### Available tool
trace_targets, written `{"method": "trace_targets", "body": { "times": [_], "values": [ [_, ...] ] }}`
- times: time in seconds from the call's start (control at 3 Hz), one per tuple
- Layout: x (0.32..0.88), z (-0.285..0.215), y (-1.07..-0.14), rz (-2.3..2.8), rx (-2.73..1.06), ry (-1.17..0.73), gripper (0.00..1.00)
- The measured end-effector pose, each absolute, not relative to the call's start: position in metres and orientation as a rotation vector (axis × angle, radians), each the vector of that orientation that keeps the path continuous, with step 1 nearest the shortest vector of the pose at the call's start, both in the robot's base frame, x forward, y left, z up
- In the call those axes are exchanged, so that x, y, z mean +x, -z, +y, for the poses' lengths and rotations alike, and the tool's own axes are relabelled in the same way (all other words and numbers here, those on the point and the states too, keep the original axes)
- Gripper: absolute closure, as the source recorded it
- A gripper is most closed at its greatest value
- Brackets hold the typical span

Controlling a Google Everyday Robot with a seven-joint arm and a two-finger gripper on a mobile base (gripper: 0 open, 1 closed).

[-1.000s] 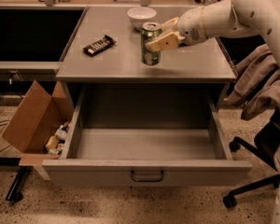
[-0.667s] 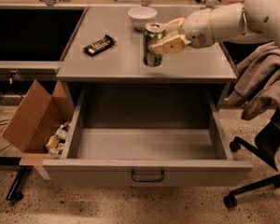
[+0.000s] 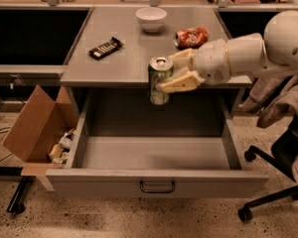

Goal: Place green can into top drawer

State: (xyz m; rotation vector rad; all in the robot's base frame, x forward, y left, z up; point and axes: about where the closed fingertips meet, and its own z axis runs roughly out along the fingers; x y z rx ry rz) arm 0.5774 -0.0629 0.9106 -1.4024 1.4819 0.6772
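Top drawer (image 3: 114, 185) is pulled fully out toward 6 o'clock, its floor bare, with the dark handle (image 3: 157, 186) centred on the front. The grey tabletop (image 3: 139, 58) sits above it at 12 o'clock. The white arm (image 3: 268, 48) reaches in from 3 o'clock. The gripper (image 3: 175, 76) hangs just past the tabletop's front edge, above the rear part of the drawer cavity. Jaws are pinching the green can (image 3: 159, 73) from its 3 o'clock side, one finger high and one across the middle. The can is upright, clear of the tabletop and well above the drawer floor. Judged progress: pick-up and lift-off are done, the drawer is already open, and the carry looks about over the opening. Left to do: lower the can into the drawer, let go, withdraw. Nothing lies in the drop path. The drawer's side walls and the tabletop's front lip are the nearest things to clip, and the descent probably wants a small shift toward 6 o'clock first. Surroundings: office chair (image 3: 283, 182) with draped cloth (image 3: 288, 98) at 4 o'clock, beside the drawer's corner; open cardboard box (image 3: 32, 128) at 8 o'clock, against the drawer's side. On the tabletop are a white bowl (image 3: 151, 19) at 12 o'clock, a crushed red can (image 3: 191, 36) at 1 o'clock and a dark wrapped bar (image 3: 105, 48) at 10 o'clock, all away from the route.
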Motion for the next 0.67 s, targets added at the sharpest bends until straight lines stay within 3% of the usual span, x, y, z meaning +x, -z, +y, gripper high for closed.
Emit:
{"method": "trace_targets", "body": {
  "times": [0.67],
  "values": [
    [0.551, -0.046, -0.855, 1.538, -1.482, -0.768, 1.0]
  ]
}}
